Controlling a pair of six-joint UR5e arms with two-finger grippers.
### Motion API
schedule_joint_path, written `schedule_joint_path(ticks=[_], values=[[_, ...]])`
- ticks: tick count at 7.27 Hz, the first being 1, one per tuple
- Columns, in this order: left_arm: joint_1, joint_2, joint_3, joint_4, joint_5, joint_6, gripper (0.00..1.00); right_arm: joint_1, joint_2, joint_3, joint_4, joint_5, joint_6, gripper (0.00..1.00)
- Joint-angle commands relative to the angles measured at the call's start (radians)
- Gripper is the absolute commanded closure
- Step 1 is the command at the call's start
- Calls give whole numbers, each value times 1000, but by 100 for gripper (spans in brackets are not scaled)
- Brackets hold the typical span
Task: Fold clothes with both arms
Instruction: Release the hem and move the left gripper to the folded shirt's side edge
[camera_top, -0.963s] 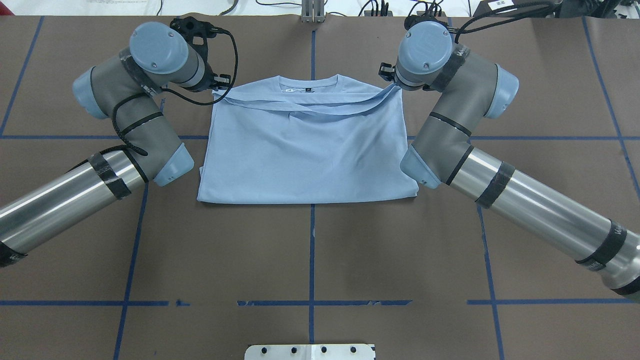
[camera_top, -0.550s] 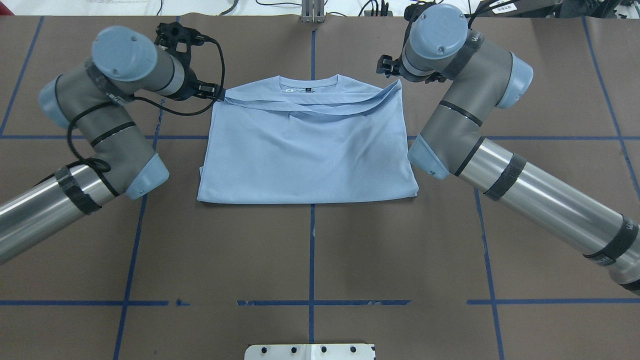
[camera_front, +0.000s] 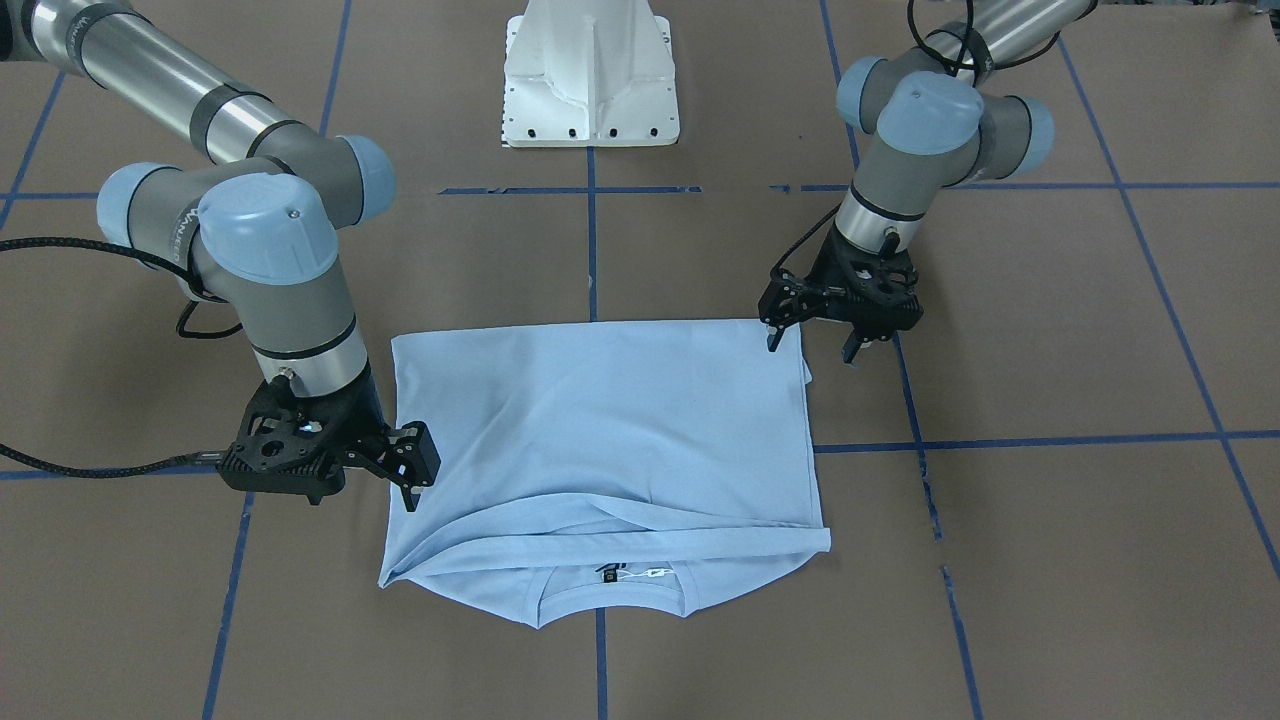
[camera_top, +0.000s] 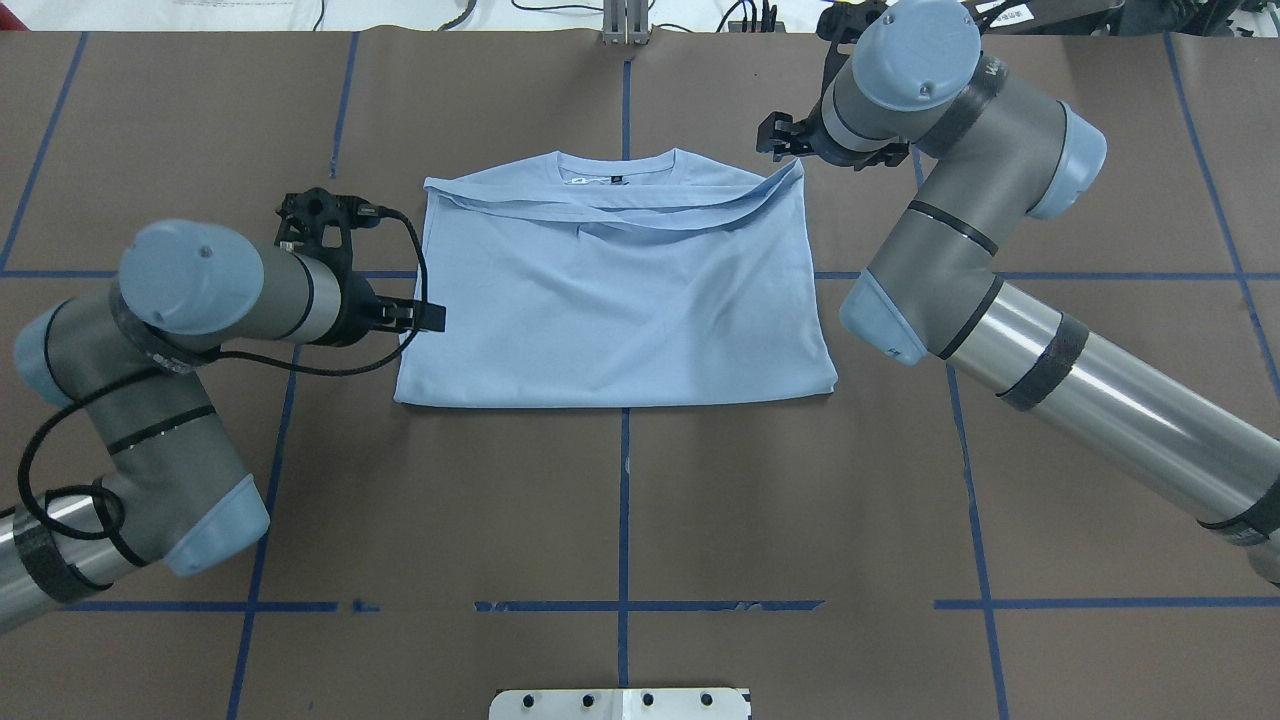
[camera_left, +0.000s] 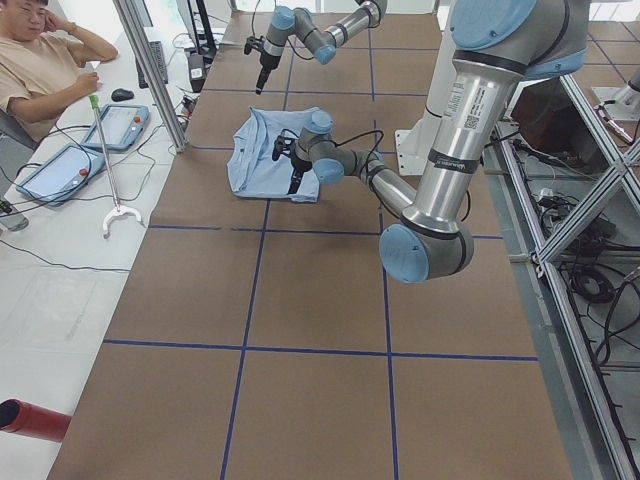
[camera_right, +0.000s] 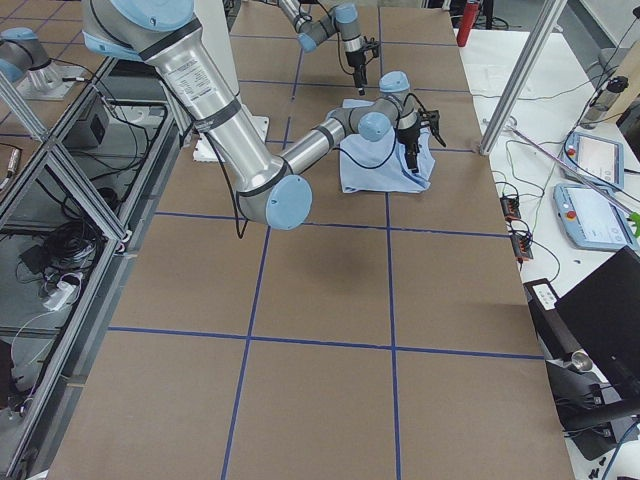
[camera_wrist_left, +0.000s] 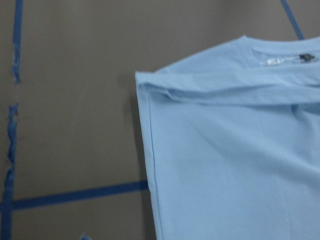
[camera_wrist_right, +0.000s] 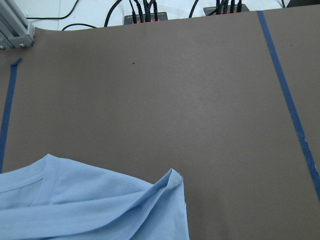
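The left gripper (camera_front: 812, 346), jaws apart and empty, is hovering at the T-shirt's left edge. The right gripper (camera_front: 365, 487), likewise open and empty, is hanging beside a collar-end corner. The half-folded shirt is lying flat on the table (camera_front: 1000, 560). Seemingly between folds, both are needing fresh edge grips.

A light blue short-sleeved T-shirt (camera_top: 615, 300) lies folded into a flat rectangle at the middle of the brown, blue-taped table (camera_top: 620, 500). Its round collar and dark label point away from the robot. A hem band lies across just below the collar, and one corner on the robot's right is peaked up. The silver-and-grey left arm (camera_top: 190, 300) hangs its black left gripper (camera_front: 810, 352) at the shirt's left edge, jaws apart. The matching right arm (camera_top: 960, 230) holds the right gripper (camera_front: 362, 498), also spread, beside the raised corner.
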Motion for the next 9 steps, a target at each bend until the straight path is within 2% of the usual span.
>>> schedule_joint_path(ticks=[1,3,6,8,9], values=[[75,17,3,-1,57,-94,34,0,-2,3,0,0,0,0],[80,32,6,1,62,-94,50,0,-3,3,0,1,0,0],[89,55,-4,1,68,-95,50,0,-8,3,0,1,0,0],[109,57,-6,2,68,-97,61,0,-8,3,0,1,-2,0],[118,57,-7,1,68,-97,61,0,-9,3,0,1,-2,0]])
